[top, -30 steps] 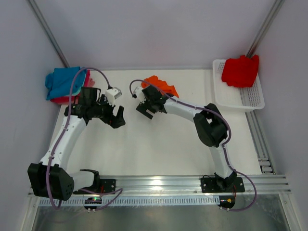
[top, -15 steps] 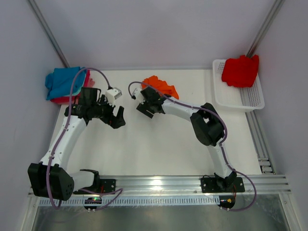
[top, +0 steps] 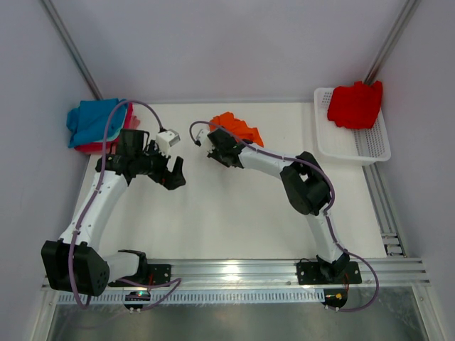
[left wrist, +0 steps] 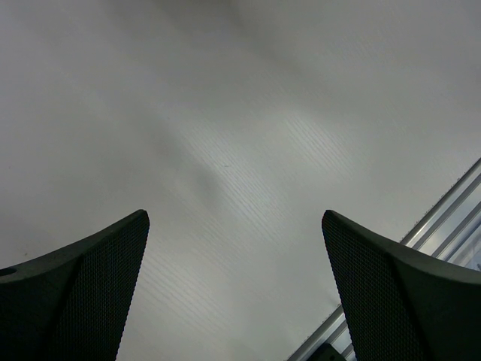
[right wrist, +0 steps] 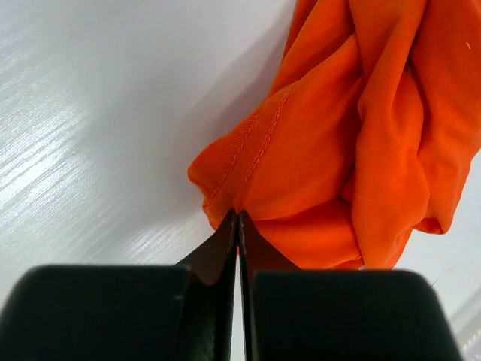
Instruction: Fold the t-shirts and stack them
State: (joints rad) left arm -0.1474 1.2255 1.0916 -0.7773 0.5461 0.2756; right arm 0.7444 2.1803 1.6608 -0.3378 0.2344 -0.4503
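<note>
The orange shirt [right wrist: 353, 150] lies in a crumpled heap by the far edge of the table [top: 234, 213]. The right gripper [right wrist: 237, 222] has its fingers pressed together on the stitched edge of the shirt and holds only a tiny bit of it. It should lift slowly, so the cloth does not slip out. The left gripper [left wrist: 233, 218] hangs wide apart over bare table, holding nothing. It could grab another corner to help spread the shirt flat.

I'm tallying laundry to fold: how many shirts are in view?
4: an orange shirt mid-table, a red shirt in the basket at far right, a blue shirt lying on a pink-red shirt at far left. That pile may hide more.
</note>
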